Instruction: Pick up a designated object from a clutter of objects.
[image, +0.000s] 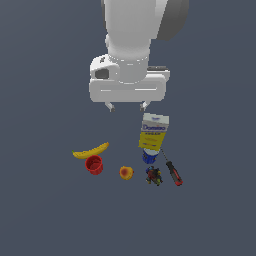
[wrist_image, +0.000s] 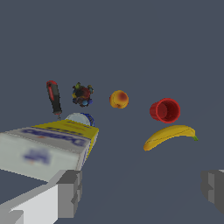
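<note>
The orange-red peach-like fruit (image: 126, 173) (wrist_image: 119, 99) lies on the grey floor between the red cup (image: 94, 164) (wrist_image: 166, 110) and the dark multicoloured lump (image: 154, 176) (wrist_image: 82, 94). The yellow banana (image: 91, 150) (wrist_image: 169, 136) lies just behind the cup. My gripper (image: 127, 106) (wrist_image: 142, 190) is open and empty, hanging well above the floor behind the clutter, near the top of the Domino box (image: 153, 131) (wrist_image: 48, 148). Both fingertips (wrist_image: 69, 192) show in the wrist view, wide apart.
A blue can (image: 149, 156) (wrist_image: 81, 119) stands against the front of the Domino box. A red-handled screwdriver (image: 173, 172) (wrist_image: 54, 98) lies at the exterior view's right of the lump. The white arm body (image: 132, 40) looms over the back of the scene.
</note>
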